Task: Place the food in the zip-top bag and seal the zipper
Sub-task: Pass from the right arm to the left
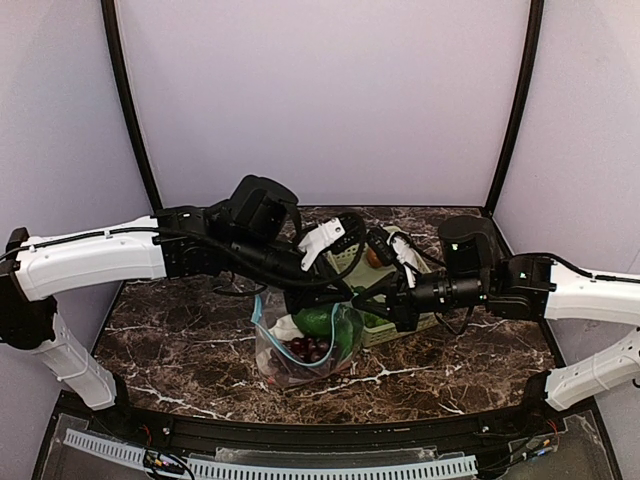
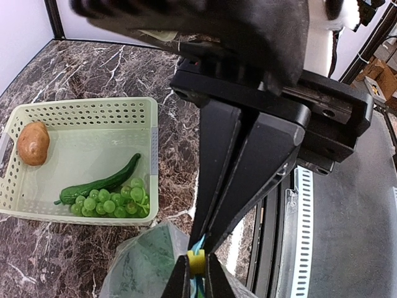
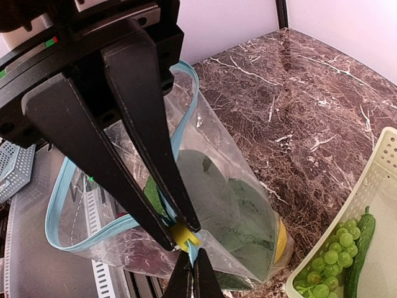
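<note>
A: Resting on the counter (image 1: 180, 340), just beside the basket (image 2: 93, 104), the bag (image 3: 211, 143) looks shaky to me. What holds it?

B: The counter and two pinches. The left fingers (image 2: 203, 243) are closed tight on the zipper (image 3: 193, 93). The right fingers (image 3: 177, 226) are clamped on the same strip, almost tip to tip with them. The rest of the mouth gapes in a wide loop.

A: So a slip drops it?

B: I think so. The leaf (image 3: 239, 198) and purple grapes (image 1: 305, 348) weigh on the bottom. If either pinch gives, the bag could sag, tip and spill onto the counter. With tips that close, the fingers could also knock each other when one slides along the strip.

A: And the seal?

B: I cannot tell whether both lips sit in each pinch. If only one does, running along it would press nothing shut.

A: Anything smaller?

B: The cucumber (image 2: 102, 182), potato (image 2: 33, 143) and green grapes (image 2: 111, 202) lie in the basket. Zipping now would shut them out.
</note>
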Motion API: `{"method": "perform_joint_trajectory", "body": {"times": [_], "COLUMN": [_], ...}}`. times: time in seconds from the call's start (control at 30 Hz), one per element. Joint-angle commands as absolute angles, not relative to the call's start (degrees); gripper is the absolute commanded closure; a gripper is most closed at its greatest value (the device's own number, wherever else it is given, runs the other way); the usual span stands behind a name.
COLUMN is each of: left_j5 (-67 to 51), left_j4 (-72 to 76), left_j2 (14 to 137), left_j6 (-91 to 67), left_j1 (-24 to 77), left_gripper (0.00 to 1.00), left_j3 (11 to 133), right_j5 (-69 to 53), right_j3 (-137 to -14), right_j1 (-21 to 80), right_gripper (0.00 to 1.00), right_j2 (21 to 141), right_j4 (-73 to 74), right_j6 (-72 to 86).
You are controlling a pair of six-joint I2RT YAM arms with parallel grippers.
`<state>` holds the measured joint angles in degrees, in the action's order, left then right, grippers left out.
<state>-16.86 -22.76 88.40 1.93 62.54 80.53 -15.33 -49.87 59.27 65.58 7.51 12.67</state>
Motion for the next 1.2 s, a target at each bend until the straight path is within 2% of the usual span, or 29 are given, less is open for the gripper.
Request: {"method": "perform_joint_trajectory", "body": {"times": [0.0,0.03,0.17,0.27,0.43,0.6,0.77,0.97,1.17], "left_j5": [-18.34,-17.88,-16.39,-15.94,-16.43,-16.5,-16.66,-17.02,-17.97], "left_j4": [-22.02,-22.13,-23.65,-24.15,-24.15,-23.61,-24.0,-24.11,-24.63], "left_j2": [87.1,86.75,85.46,84.38,82.53,80.21,79.55,79.47,79.8], "left_j6": [1.37,1.04,-2.21,-5.52,-8.94,-10.74,-11.29,-11.67,-11.5], "left_j1": [63.28,63.33,63.31,63.31,63.28,63.28,63.29,63.29,63.29], "left_gripper": [0.99,0.99,0.99,0.99,0.99,0.99,0.99,0.99,0.99], "left_j3": [80.36,80.32,80.59,80.16,79.95,79.19,78.83,78.84,79.06], "right_j5": [-12.38,-11.86,-10.86,-10.64,-11.49,-13.44,-15.92,-17.94,-17.77], "right_j3": [-50.58,-50.29,-48.71,-47.22,-42.26,-38.07,-37.76,-39.85,-42.45], "right_j1": [59.76,59.77,59.75,59.76,59.76,59.73,59.73,60.34,60.71], "right_gripper": [1.0,0.94,0.54,0.33,0.2,0.19,0.21,0.3,0.44], "right_j2": [64.32,63.69,60.0,56.41,49.13,45.88,48.88,55.45,60.32], "right_j4": [2.63,2.91,3.18,4.18,3.92,1.55,-2.52,-7.58,-9.46], "right_j6": [13.79,13.94,13.75,13.01,11.93,11.17,11.34,10.69,9.69]}}
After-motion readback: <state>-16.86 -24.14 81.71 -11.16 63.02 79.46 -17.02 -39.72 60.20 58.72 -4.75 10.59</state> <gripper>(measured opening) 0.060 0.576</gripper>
